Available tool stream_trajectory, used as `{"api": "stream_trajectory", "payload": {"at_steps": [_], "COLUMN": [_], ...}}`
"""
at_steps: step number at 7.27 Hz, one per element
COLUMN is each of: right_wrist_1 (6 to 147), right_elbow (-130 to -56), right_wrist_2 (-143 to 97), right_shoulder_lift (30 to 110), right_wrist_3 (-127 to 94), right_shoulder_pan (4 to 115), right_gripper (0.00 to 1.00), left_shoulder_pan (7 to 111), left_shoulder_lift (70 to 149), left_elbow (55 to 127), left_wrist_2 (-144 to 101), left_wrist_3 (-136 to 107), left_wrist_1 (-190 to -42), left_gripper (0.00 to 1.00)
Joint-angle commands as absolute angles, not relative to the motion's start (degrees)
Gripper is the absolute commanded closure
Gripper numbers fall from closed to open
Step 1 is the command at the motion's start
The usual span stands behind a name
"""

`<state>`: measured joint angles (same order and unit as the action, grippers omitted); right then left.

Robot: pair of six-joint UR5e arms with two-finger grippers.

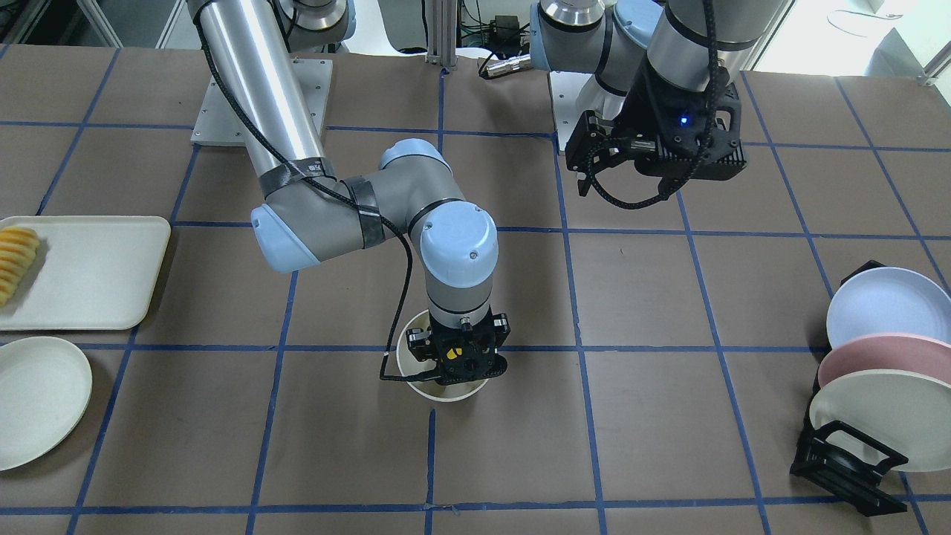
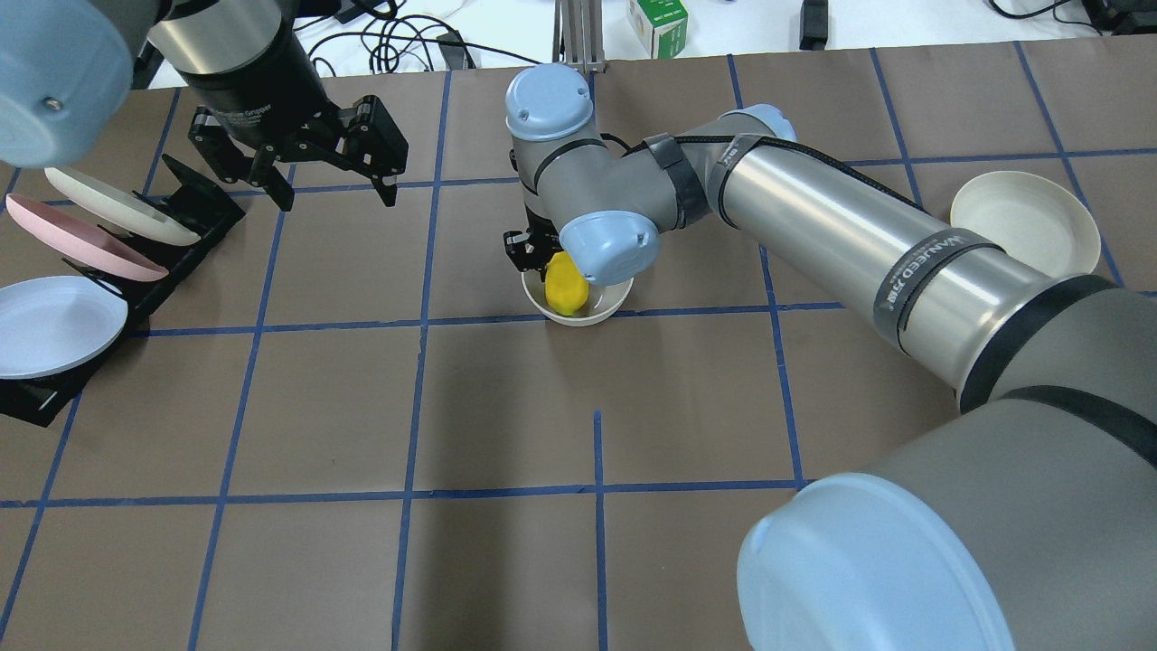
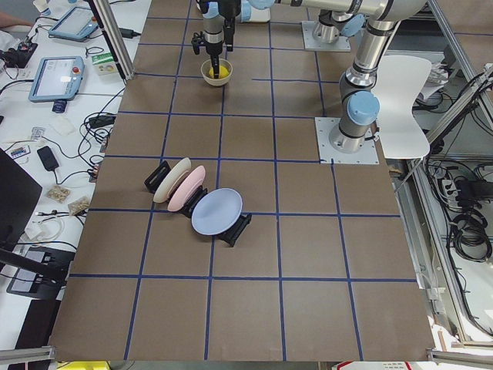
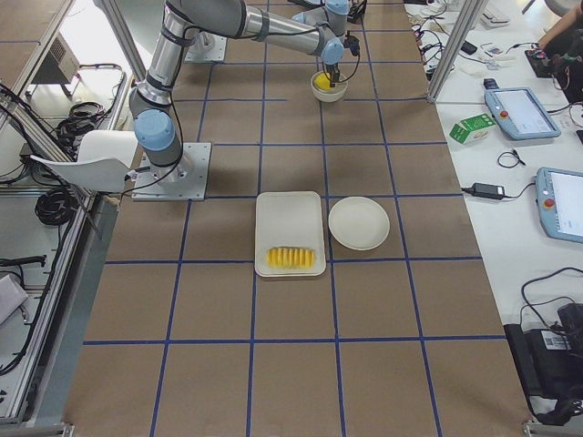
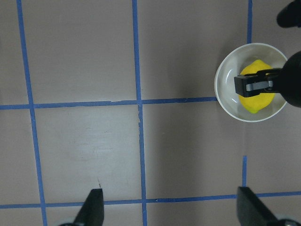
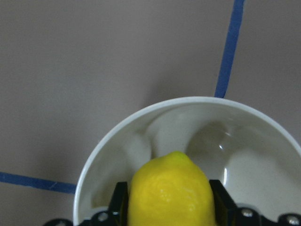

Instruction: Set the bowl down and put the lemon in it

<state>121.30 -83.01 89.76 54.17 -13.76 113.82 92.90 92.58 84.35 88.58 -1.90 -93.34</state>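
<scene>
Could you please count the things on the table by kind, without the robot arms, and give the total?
Bowl: 1
Lemon: 1
Tray: 1
Ridged bread roll: 1
Rack: 1
Plates: 4, namely lavender, pink and cream in the rack, one cream flat beside the tray
Total: 9

lemon (image 6: 170, 190) cut off at right wrist view's bottom edge; from the front, right gripper (image 1: 461, 360) hides most of bowl (image 1: 452, 391) inside.

The right gripper (image 1: 459, 368) blocks the bowl (image 1: 446, 392) from above; plate rack (image 1: 839, 461) and tray (image 1: 96, 275) stand well apart.
</scene>
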Motion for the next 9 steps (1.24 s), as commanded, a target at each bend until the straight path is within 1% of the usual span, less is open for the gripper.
{"api": "stream_trajectory", "payload": {"at_steps": [1, 2, 3, 4, 6, 7, 9], "right_wrist_1": [126.0, 126.5, 126.0, 125.3, 116.9, 109.9, 97.3], "right_elbow": [-85.5, -85.6, -84.6, -84.6, -84.6, -85.0, -85.5], "right_wrist_2": [90.3, 90.5, 90.7, 91.6, 91.5, 91.6, 91.2], "right_shoulder_lift": [53.7, 54.0, 54.4, 57.2, 67.3, 73.1, 82.4], "right_wrist_3": [-13.6, -13.7, -13.6, -13.5, -12.7, -12.7, -12.1], "right_shoulder_pan": [113.9, 113.9, 113.7, 113.4, 111.9, 110.8, 103.7], "right_gripper": [0.29, 0.00, 0.00, 0.00, 0.00, 0.00, 0.00], "left_shoulder_pan": [92.7, 92.7, 92.6, 92.5, 92.5, 92.5, 92.5], "left_shoulder_lift": [91.3, 91.3, 91.1, 90.6, 90.4, 89.9, 89.6], "left_elbow": [85.2, 85.5, 85.5, 85.6, 85.7, 85.8, 86.5], "left_wrist_2": [88.4, 88.3, 88.3, 88.3, 88.4, 88.4, 88.3], "left_wrist_3": [-1.9, -1.9, -1.9, -1.9, -1.9, -1.9, -1.8], "left_wrist_1": [-93.4, -93.3, -93.3, -93.3, -93.6, -93.9, -93.8], "left_gripper": [0.00, 0.00, 0.00, 0.00, 0.00, 0.00, 0.00]}}
